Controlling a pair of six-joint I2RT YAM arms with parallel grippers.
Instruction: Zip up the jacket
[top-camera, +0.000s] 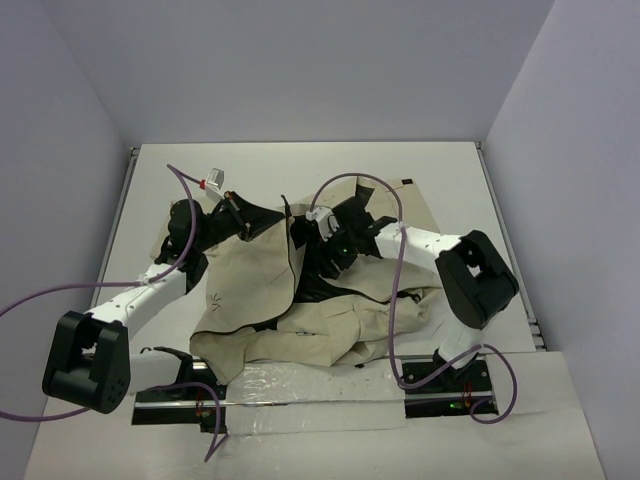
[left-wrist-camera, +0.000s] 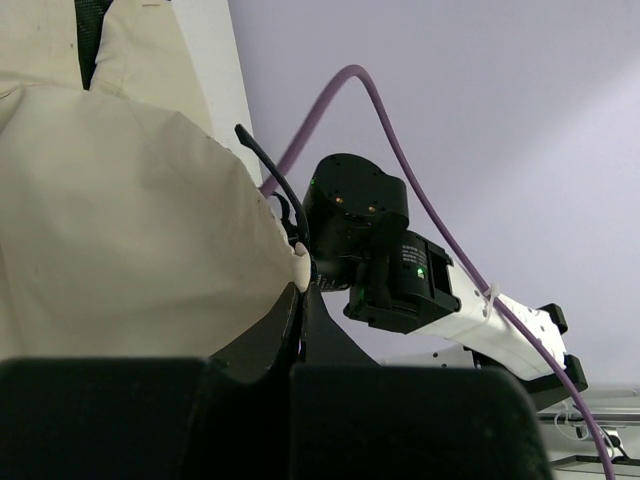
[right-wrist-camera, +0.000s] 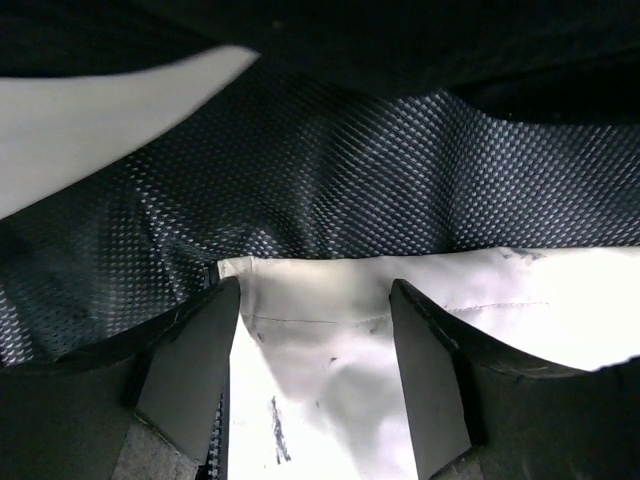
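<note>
At 10 o'clock of the jacket, the left gripper is clenched on a raised flap of cream cloth and black lining. Its fingertips are only a dark mass in the left wrist view, so the exact edge they pinch cannot be made out. The jacket lies crumpled at the centre of the table, spilling toward 6 o'clock with its zipper lost among folds, while near its middle the right gripper stands wide and released, fingers straddling a cream edge below black mesh lining.
</note>
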